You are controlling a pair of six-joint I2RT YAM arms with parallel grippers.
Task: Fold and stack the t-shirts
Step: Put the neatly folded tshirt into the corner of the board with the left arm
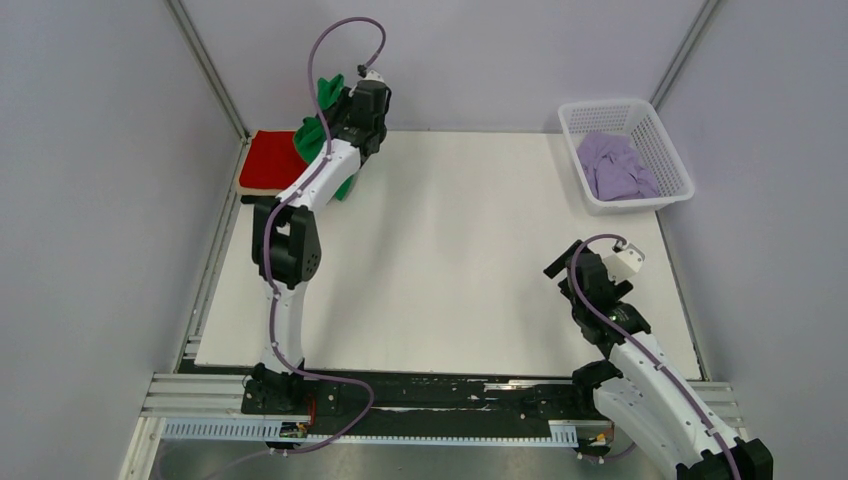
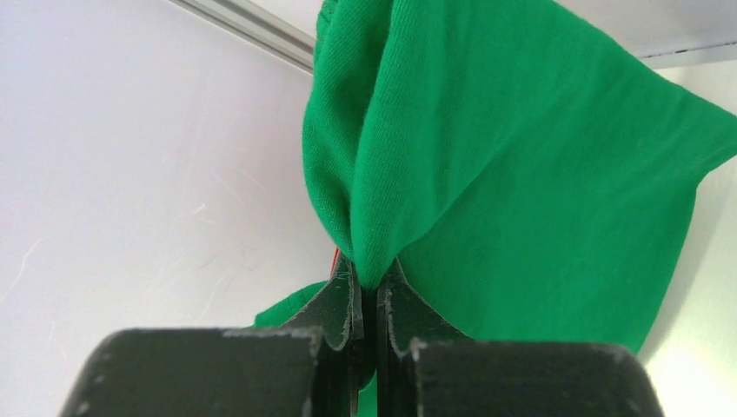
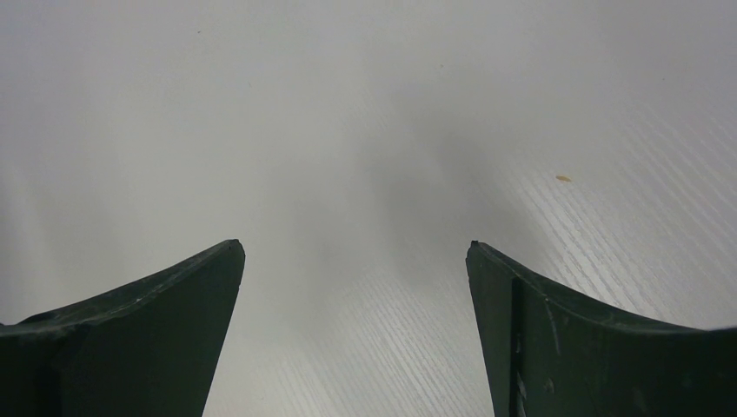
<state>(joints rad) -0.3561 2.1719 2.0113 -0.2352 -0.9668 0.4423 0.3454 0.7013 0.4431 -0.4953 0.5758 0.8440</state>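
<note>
Left gripper (image 2: 369, 291) clamped on green shirt (image 2: 521, 174) bunched ahead of it; right gripper (image 3: 355, 248) spread wide, empty, table (image 3: 348, 104) beneath.

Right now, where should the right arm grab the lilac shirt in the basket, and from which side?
Probably pinch a raised fold on the lilac shirt, coming straight down: the basket walls block sideways approaches, and the crumpled cloth bunches upward.

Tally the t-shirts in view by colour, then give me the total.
green t-shirt: 1
red t-shirt: 1
lilac t-shirt: 1
beige t-shirt: 1
black t-shirt: 1
Total: 5
</note>
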